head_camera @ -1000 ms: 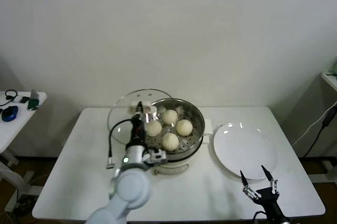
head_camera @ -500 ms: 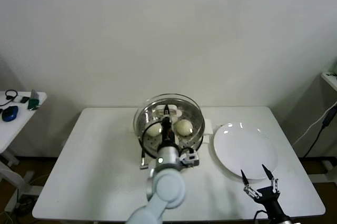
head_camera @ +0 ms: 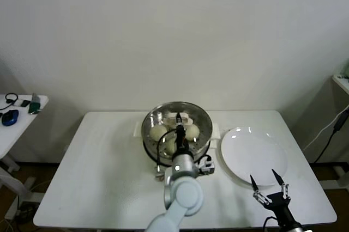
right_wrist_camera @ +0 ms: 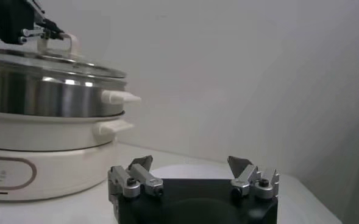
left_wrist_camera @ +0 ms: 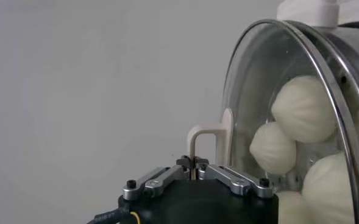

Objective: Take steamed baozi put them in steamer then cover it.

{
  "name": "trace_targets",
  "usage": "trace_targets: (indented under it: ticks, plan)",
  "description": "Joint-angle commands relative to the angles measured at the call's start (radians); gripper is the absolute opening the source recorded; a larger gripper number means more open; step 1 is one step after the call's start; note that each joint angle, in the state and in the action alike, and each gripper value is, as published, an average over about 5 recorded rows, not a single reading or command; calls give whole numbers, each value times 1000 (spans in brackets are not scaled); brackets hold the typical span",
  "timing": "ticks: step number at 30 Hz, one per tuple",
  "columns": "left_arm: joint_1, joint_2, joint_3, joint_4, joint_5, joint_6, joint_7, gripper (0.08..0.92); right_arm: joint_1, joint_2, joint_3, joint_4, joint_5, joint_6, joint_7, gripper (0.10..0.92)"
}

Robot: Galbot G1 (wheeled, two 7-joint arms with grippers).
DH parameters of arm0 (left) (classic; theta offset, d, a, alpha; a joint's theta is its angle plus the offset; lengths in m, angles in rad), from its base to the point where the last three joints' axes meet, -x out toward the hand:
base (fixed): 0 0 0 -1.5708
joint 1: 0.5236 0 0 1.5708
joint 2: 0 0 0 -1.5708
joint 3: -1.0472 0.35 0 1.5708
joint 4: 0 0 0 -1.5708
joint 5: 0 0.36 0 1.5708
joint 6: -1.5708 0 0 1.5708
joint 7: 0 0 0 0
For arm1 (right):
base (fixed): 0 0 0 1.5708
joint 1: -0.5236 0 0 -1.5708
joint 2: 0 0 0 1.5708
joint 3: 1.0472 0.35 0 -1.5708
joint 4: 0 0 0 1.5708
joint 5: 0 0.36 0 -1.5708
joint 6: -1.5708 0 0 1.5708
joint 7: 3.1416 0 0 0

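Note:
The steamer (head_camera: 152,142) is a shiny steel pot on a white cooker base at the table's middle back. The baozi (head_camera: 158,132) lie inside it; in the left wrist view several (left_wrist_camera: 303,108) show through the glass. The cover (head_camera: 150,117), a clear glass lid with a metal rim, lies over the steamer. My left gripper (head_camera: 179,118) is above the pot, shut on the cover's cream-white bar handle (left_wrist_camera: 205,134). My right gripper (head_camera: 269,184) is open and empty near the table's front right edge, below the plate; it also shows in the right wrist view (right_wrist_camera: 191,166).
A flat white plate (head_camera: 253,156) lies to the right of the steamer. The steamer's white side handle (right_wrist_camera: 119,97) points toward the plate. A side table (head_camera: 16,116) with small items stands at the far left.
My left gripper carried the cover from the steamer's left side to the right, over the pot; the cover now sits level over the baozi. The right arm has not moved.

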Motion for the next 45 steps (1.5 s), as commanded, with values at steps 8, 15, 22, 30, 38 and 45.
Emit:
trace_targets:
  ticks: [8, 15, 22, 30, 38, 45]
  plan:
    - [-7, -49, 0, 53, 20, 49, -19, 127, -1, 6, -1, -6, -3, 12, -2, 823]
    - [-14, -49, -3, 64, -1, 49, -36, 127, -3, 12, -4, -6, -11, 17, -6, 823]
    - [-11, -49, -3, 64, -26, 49, -44, 127, -4, 14, -4, -3, -19, 19, -9, 823]
    - [-10, -49, -5, 56, -51, 49, -39, 127, -6, 18, -3, 3, -26, 20, -23, 823]
    - [-7, -49, 21, 3, -74, 49, 0, 166, -8, 16, 0, 13, -23, 10, -23, 823]
    - [15, -30, 26, -101, -95, 49, 32, 366, -1, 15, -1, 16, -26, 1, -22, 823]
